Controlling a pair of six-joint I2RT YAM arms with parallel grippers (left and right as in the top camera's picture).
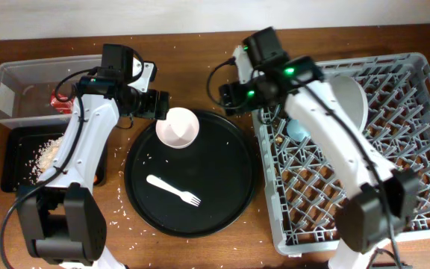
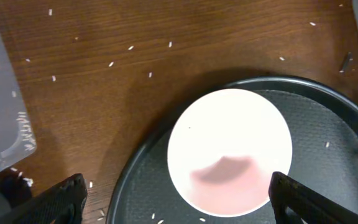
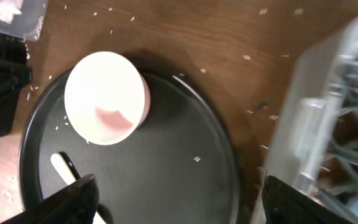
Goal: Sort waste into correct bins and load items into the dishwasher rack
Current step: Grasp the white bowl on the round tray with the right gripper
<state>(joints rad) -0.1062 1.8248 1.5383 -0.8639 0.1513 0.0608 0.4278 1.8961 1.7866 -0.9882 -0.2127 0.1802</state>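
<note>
Jaws, two pairs, gape empty near one white bowl and one fork.

White bowl, open side up, on round black tray, upper left. Fork handle lower left. Grey rack, blurred, right edge. Rice grains scattered.

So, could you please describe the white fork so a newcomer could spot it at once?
Find the large round black tray in the middle of the table, beside the grey rack. Two white things lie on it: a round bowl at its top edge and, nearer the middle, the fork, long, thin and flat.
</note>
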